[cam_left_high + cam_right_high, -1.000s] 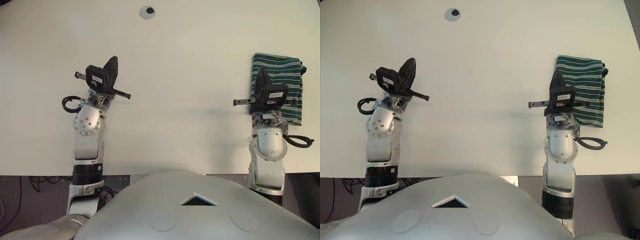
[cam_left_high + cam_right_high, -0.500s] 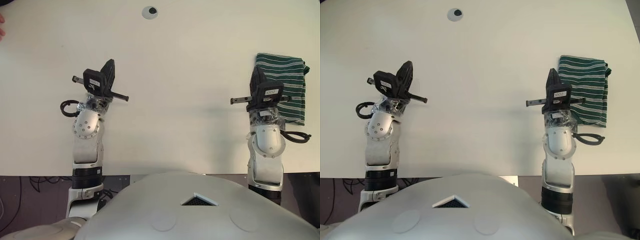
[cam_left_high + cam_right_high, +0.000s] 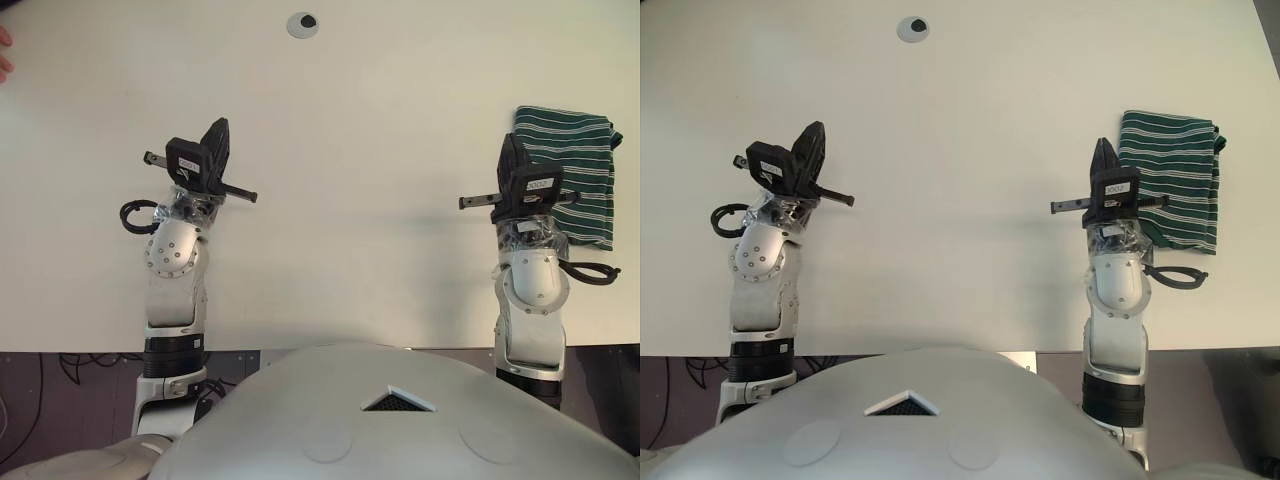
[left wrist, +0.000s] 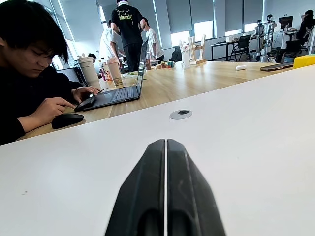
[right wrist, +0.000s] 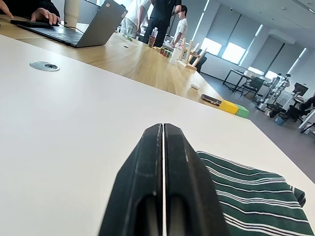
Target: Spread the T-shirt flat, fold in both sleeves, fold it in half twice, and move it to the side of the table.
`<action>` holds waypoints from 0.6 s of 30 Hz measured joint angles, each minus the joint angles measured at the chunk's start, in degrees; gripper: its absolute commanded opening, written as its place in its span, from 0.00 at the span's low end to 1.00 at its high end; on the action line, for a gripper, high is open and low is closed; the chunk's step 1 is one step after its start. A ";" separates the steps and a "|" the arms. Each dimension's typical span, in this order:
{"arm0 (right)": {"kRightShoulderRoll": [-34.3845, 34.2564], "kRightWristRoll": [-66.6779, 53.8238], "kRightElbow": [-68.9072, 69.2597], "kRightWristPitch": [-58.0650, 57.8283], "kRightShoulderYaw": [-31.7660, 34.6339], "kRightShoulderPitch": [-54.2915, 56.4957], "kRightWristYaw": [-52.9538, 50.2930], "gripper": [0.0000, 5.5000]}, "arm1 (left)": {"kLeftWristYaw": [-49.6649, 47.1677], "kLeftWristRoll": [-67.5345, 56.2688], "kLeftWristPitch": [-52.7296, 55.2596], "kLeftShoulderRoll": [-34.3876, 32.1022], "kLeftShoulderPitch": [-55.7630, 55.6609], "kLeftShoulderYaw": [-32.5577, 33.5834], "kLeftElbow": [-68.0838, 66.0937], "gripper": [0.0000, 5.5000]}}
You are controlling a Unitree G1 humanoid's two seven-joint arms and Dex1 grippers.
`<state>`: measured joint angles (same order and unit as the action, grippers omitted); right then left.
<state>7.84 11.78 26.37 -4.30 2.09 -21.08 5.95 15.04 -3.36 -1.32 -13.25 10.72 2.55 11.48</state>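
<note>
Fabric folded and parked: the green white-striped cloth T-shirt (image 3: 570,165) lies at the right edge of the white table (image 3: 380,120). It looks soft, light and floppy, so any regrip should pinch the stacked edges. Just beside it the right gripper (image 5: 163,127) is closed and empty, and the left gripper (image 4: 166,142) is closed too

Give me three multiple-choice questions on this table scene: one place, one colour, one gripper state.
1. Where on the table does the T-shirt lie? A centre; B robot's right side; C robot's left side.
2. What colour is the T-shirt? A plain red; B blue dotted; C green with white stripes.
3. How is the right gripper? A shut, empty; B wide open; C shut on the T-shirt.
Answers: B, it lies beside the right gripper; C, the stripes show plainly; A, its fingers meet with nothing between.
</note>
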 measured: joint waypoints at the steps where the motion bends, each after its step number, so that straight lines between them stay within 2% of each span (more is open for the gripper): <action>1: 0.00 0.00 -0.02 0.01 0.00 0.00 0.00 0.01 | 0.00 0.01 -0.01 0.00 0.00 0.00 0.00 0.00; 18: 0.01 0.07 -0.61 0.19 -0.19 0.26 0.00 0.01 | -0.03 0.48 -0.17 -0.01 -0.11 -0.02 -0.06 0.00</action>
<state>7.85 11.85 25.76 -4.11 1.90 -20.82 5.95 15.01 -2.87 -1.49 -13.25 10.61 2.53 11.42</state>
